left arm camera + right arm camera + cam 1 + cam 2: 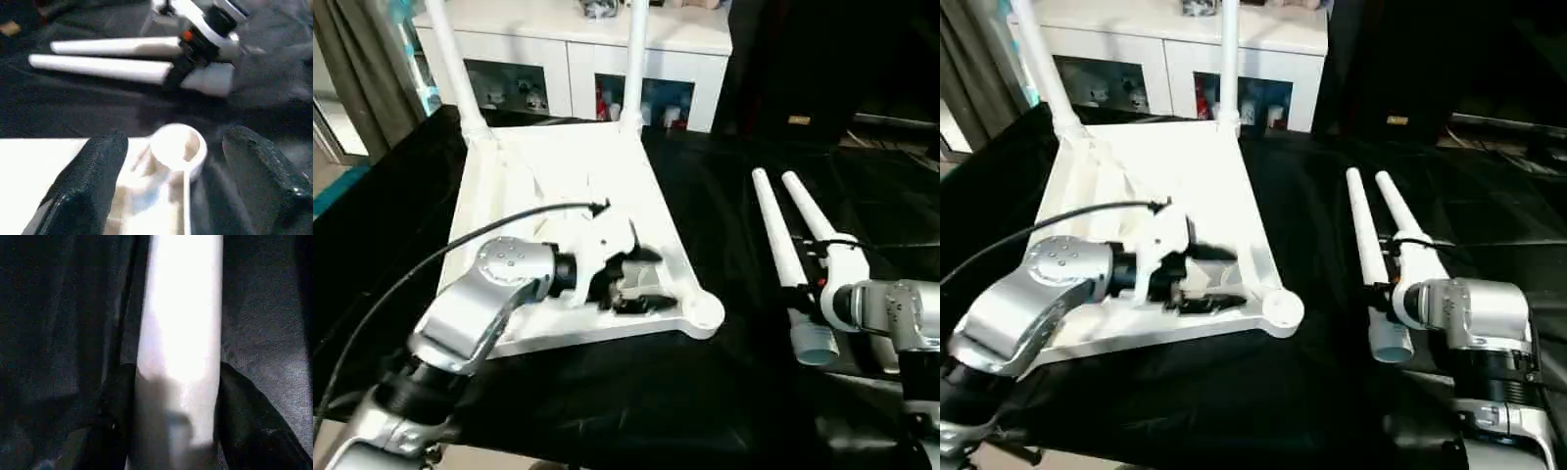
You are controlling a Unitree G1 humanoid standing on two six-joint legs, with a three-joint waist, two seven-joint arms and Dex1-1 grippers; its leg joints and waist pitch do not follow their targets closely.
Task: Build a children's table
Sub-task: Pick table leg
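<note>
You have the white table top (578, 196) lying upside down on the black-sheeted table (705, 392), its near edge close to the sheet's front edge, with open black sheet between it and the two loose legs (783, 245) to the right. Two legs (631, 59) already stand in the far corner sockets. Your left gripper (171, 186) reaches in low over the top (fingers spread wide) around the near-right corner socket (178, 147). Your right gripper (178, 431) straddles one loose leg, fingers (254, 421) at either side.
</note>
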